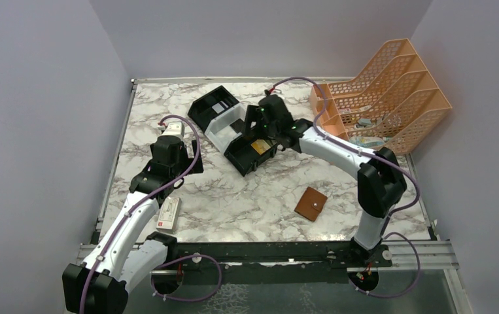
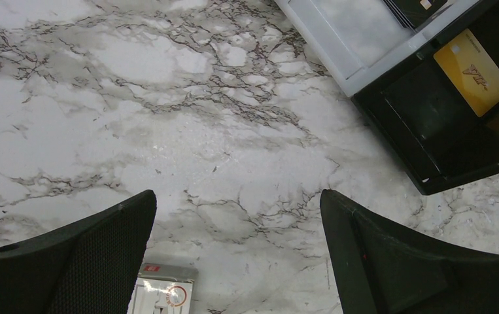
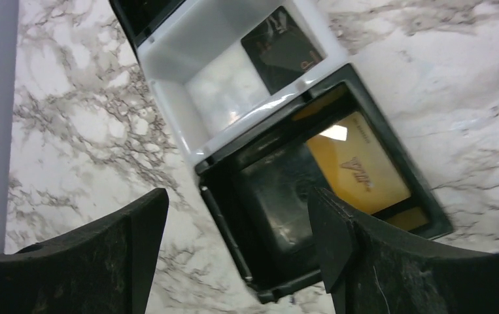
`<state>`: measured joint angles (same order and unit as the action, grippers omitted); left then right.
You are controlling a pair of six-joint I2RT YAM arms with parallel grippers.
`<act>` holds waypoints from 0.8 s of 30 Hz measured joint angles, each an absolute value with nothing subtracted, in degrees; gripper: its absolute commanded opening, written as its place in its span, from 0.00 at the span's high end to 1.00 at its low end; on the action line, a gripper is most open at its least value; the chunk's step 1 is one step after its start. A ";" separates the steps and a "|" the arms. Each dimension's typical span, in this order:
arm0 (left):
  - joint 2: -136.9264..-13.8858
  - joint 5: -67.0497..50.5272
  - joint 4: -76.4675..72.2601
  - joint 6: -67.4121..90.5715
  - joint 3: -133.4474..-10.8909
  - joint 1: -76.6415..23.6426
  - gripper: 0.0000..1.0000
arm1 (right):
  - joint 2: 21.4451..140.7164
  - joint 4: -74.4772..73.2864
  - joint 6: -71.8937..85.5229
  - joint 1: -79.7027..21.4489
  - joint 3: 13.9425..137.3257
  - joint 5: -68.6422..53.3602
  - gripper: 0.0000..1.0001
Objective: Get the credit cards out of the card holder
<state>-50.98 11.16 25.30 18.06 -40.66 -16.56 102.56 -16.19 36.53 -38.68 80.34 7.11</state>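
The card holder (image 1: 310, 203) is a small brown leather wallet. It lies shut and flat on the marble table at the front right, and no gripper is touching it. A pale credit card shows outside it. My right gripper (image 1: 258, 127) is open and empty. It hovers over the near black compartment (image 3: 279, 196) of the black-and-white tray (image 1: 220, 134), with its jaws wide apart (image 3: 237, 196). My left gripper (image 1: 182, 165) is open and empty over bare marble at the left, its jaws also wide apart (image 2: 237, 196).
A gold-yellow card (image 1: 258, 146) lies in the tray's near black compartment, and shows in both wrist views (image 3: 358, 163) (image 2: 472, 70). A dark card (image 3: 282, 49) lies in the white compartment. A long white box with a red mark (image 1: 169, 213) lies front left. An orange file rack (image 1: 384, 91) stands back right.
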 measured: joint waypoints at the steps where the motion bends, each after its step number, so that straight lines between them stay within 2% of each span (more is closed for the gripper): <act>1: -50.98 11.20 25.30 18.06 -40.66 -16.56 0.01 | 103.55 -17.19 38.92 -40.66 81.76 9.69 0.22; 6: -50.98 11.38 25.30 18.06 -40.66 -16.49 0.01 | 109.21 -22.52 48.58 -45.80 89.86 17.91 0.22; 11: -50.98 11.40 25.30 18.06 -40.66 -16.45 0.01 | 115.55 -31.29 58.63 -46.87 98.52 22.79 0.27; 16: -50.83 11.42 25.30 18.06 -40.66 -16.25 0.01 | 122.17 -38.46 64.12 -46.85 106.59 23.49 0.29; 24: -50.13 11.46 25.30 18.06 -40.66 -16.14 0.01 | 125.16 -40.82 65.82 -46.83 108.86 22.90 0.36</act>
<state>-50.13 11.46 25.30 18.06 -40.66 -16.14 125.16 -40.82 65.82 -46.83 108.86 22.90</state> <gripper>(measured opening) 0.992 0.650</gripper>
